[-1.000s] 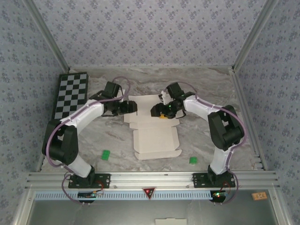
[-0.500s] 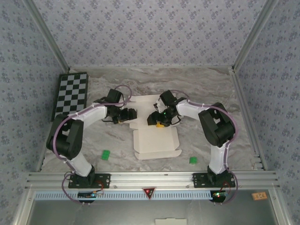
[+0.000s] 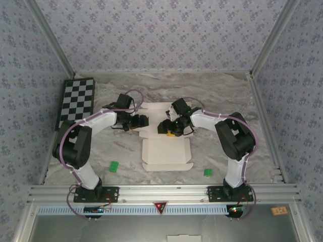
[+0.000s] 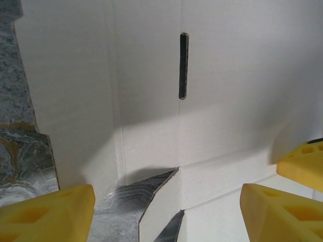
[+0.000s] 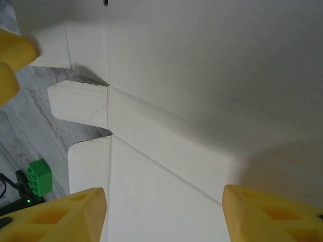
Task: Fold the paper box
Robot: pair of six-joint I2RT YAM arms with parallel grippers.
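Left end effector point(image 3: 137, 121) and right end effector point(image 3: 164, 127) faced each other over the far half of the paper box point(image 3: 166, 151), both with jaws spread and nothing pinched between them. The box lay cream side up near the middle of the counter point(image 3: 227, 96), between the two arms. Folding looked not yet begun: in the wrist views the far panel with its slot point(image 4: 182, 65) still lay flat, as did the near panel and side flaps. Raising the walls, tucking the tabs and closing were all left to do. No container had formed, so it held nothing; one green brick point(image 3: 114, 166) sat on the counter to its left and a second brick point(image 3: 207, 172) to its right.
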